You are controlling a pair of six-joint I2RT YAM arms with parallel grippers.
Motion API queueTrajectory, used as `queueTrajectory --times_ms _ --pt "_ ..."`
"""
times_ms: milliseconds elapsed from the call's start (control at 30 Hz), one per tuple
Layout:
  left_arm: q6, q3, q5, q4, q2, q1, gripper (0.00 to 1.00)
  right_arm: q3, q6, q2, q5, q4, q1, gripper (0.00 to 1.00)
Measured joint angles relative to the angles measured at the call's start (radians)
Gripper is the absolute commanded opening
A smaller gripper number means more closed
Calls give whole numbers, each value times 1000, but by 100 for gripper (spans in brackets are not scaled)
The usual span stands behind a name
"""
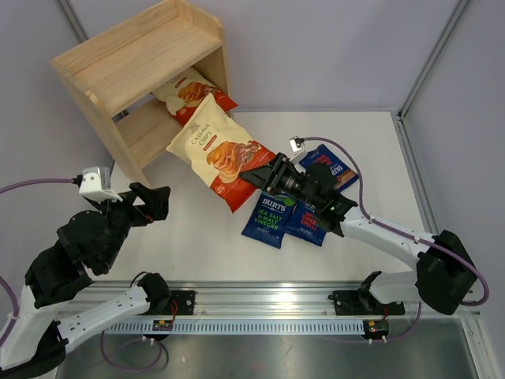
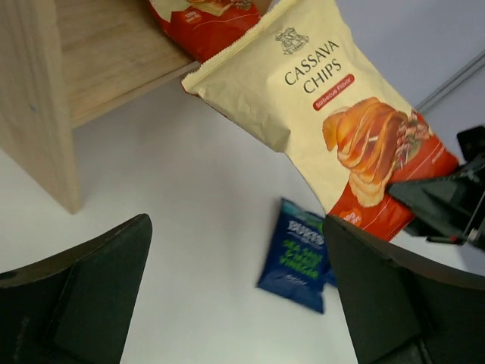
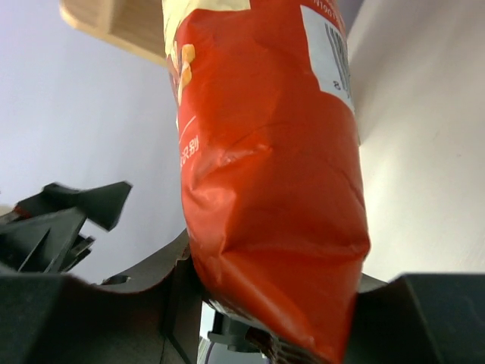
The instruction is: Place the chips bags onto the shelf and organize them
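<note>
Red foil at the bottom end of the front Cassava Chips bag (image 1: 215, 148) is pinched between the jaws of the right gripper (image 1: 259, 175). The right wrist view confirms it, showing the red end (image 3: 273, 227) wedged between both fingers.

**Step in hand (judged):** insert this bag into the lower tier of the shelf (image 1: 134, 55).

1. Drive the bag along its own long axis, toward the upper left of the top view.
2. Hold it flat and low so that the cream leading edge passes under the upper board.
3. Steer it beside the rear Cassava Chips bag (image 1: 189, 93), which already lies in the lower tier, rather than onto it.
4. The grip is at the trailing end only, so the crinkly film is likely to buckle under a push. Advance slowly.
5. Release only once most of the bag rests on the lower board.

**Position:** the bag runs from the right gripper at frame centre up and left. Its top edge is at the lip of the lower board; whether it touches cannot be told.

The left gripper (image 1: 154, 201) stands wide open and empty at lower left, well apart from the bag. It could steady the leading edge.

Three Burts bags (image 1: 271, 219) lie on the table (image 1: 197, 245), just below and right of the right gripper.
</note>
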Motion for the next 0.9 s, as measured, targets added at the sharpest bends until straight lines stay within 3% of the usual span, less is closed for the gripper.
queueTrajectory --times_ms 167,300,600,900 --pt "146 16 34 -92 -2 0 99 68 28 120 18 4 -1 6" --pt "207 -87 34 -85 -85 0 99 177 31 197 19 5 -2 6" --pt "208 -257 16 13 -313 2 99 577 42 471 16 -67 -8 6" --pt "216 -303 23 98 -397 82 99 810 77 709 27 -142 1 4"
